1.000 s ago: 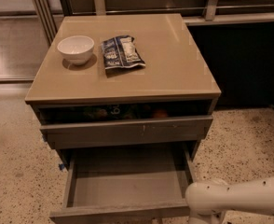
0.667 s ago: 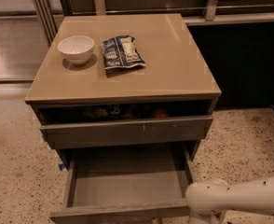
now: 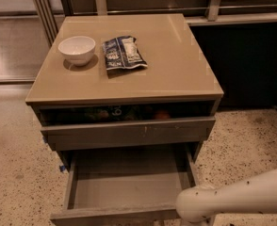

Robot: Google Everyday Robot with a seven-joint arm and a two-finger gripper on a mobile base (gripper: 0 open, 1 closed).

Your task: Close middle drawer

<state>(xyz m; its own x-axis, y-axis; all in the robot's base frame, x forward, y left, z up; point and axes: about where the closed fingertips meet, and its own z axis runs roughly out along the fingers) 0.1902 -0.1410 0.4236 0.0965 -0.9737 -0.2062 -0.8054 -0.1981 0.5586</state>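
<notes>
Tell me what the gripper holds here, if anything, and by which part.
Cannot be told. The gripper is at the view's bottom edge, by the front right corner of the open middle drawer; any contact is hidden.

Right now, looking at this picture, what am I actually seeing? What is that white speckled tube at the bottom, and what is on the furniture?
This is a single camera view looking down at a small cabinet from in front of it. The white tube at the lower right is the robot's arm. Its end effector, the two-finger part that grasps, lies past the bottom edge of the picture, near the front right corner of the open drawer, so it cannot be seen.

A white bowl and a crumpled snack bag sit side by side on the cabinet top. Below, the middle drawer is pulled far out; the robot is meant to push it shut. The upper drawer is slightly ajar, with dim items inside. Nothing can be seen held.
</notes>
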